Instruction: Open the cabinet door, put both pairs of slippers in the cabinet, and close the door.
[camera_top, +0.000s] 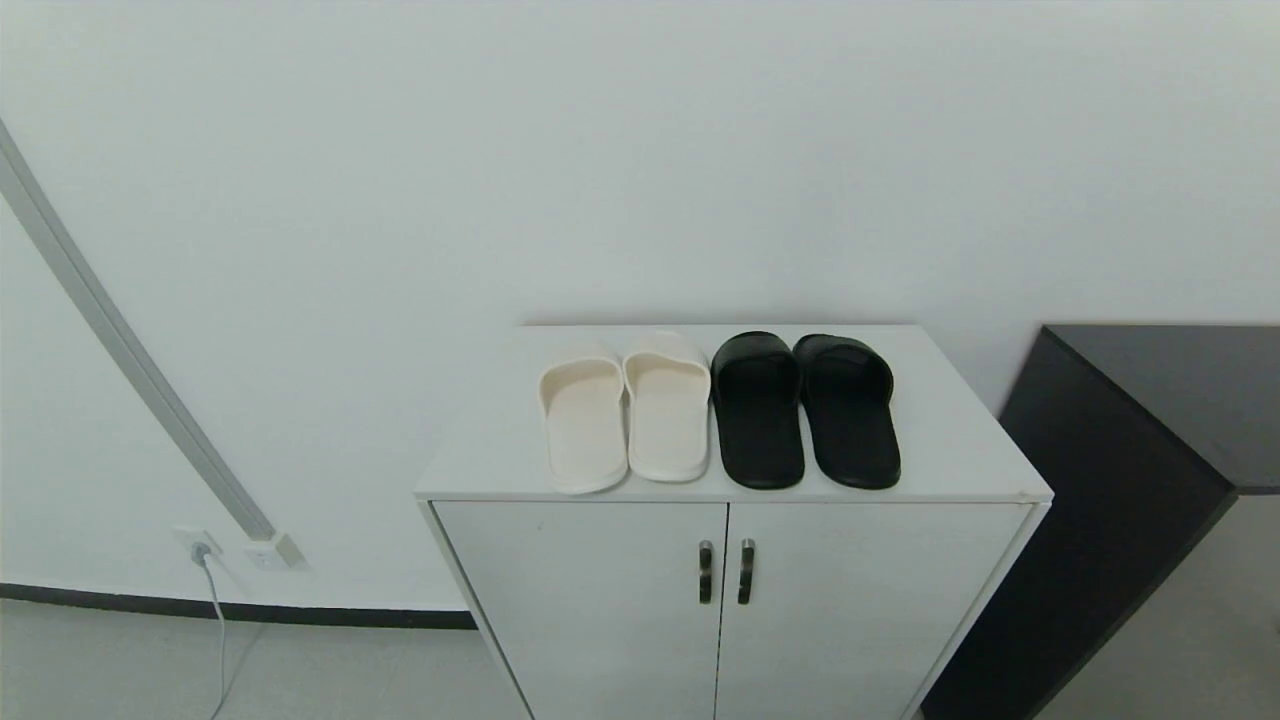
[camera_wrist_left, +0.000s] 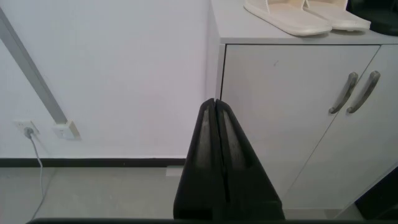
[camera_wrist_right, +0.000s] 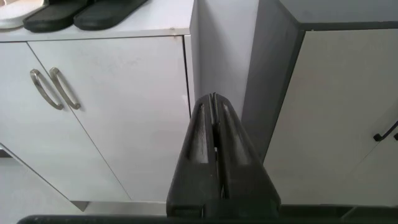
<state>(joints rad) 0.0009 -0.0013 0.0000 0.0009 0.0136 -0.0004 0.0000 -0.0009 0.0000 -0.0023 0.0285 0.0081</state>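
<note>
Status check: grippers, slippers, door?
Left gripper shut, right gripper shut, both empty. Cabinet doors closed; white slippers and black slippers side by side on top. Handles unobstructed.

No writing, number, label or sign can be read in any of the views. The cabinet (camera_top: 580, 600) fronts, the white slippers (camera_top: 620, 425), the black slippers (camera_top: 805, 415) and the wall socket (camera_top: 200, 545) show plain surfaces, with any marking too small to make out.
</note>
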